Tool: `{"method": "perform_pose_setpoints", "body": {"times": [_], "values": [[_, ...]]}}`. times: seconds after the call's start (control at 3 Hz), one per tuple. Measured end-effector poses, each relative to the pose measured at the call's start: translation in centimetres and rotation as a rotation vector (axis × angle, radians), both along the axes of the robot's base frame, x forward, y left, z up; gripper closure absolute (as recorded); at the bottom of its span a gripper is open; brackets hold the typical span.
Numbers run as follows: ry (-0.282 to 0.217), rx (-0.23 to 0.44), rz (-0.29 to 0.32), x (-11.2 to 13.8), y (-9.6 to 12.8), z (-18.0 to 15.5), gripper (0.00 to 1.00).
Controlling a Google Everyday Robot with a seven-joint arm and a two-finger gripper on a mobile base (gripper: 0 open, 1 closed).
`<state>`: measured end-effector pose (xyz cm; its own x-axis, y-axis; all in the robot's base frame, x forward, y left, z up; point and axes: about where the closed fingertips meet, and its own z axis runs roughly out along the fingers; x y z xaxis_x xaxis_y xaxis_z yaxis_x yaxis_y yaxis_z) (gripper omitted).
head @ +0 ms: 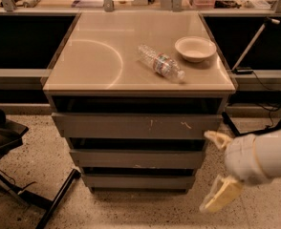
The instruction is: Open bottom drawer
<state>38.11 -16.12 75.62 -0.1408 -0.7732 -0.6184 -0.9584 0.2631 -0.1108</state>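
Tool at lower right of drawer unit, fingers spread, holding nothing.

Tool [208, 171]: pale arm entering from the right edge, two yellowish fingers [218, 139] parted wide, just beside the unit's right side, touching no drawer. Bottom drawer [138, 181]: plain grey front, lowest of three, left of the tool, directly under the middle drawer [135, 159]. Top drawer [131, 126]: widest front, pale scratches. Surface [92, 61]: beige, carrying a plastic bottle [160, 63] on its side and a white bowl [195, 48] near its right rear.
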Motion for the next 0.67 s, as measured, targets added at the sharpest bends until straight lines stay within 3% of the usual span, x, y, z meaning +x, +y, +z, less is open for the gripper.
{"method": "perform_pose_setpoints", "body": {"times": [0.33,0.67], "values": [[0.136,0.018,-0.054,-2.6,1.0,-11.4,0.0],[0.308,-0.076,-0.074,-6.6,1.4,-23.2,0.0]]}}
